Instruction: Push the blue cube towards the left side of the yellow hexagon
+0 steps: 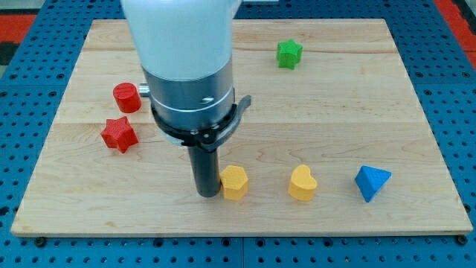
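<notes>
The yellow hexagon (235, 182) sits low on the wooden board (335, 112), just right of centre-left. My tip (208, 194) stands right beside the hexagon's left side, touching or nearly touching it. A blue triangle lies far to the view's right, well apart from my tip. The arm's white and grey body hides part of the board above the tip.
A yellow heart (303, 184) lies between the hexagon and the blue triangle. A red cylinder (127, 97) and a red star (119, 134) are at the left. A green star (289, 53) is near the top.
</notes>
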Tool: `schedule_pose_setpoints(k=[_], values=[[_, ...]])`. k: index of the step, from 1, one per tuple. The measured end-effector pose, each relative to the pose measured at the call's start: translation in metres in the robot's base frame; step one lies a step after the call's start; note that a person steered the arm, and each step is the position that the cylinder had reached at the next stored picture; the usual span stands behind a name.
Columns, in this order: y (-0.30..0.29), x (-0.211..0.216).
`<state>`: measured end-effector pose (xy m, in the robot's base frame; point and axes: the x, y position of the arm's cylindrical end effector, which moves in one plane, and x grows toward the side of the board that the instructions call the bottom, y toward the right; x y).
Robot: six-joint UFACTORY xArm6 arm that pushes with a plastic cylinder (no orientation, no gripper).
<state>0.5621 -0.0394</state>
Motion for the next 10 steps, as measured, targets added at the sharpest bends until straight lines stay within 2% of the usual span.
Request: schedule_pose_setpoints(k=[1,2,3,5,6,7,10], values=[[0.001,0.0],[-0.009,-0.037],[0.033,-0.088],[0.039,-0.166],[-0.018,-0.163],[-0.052,-0.147],[-0.068,-0.156]])
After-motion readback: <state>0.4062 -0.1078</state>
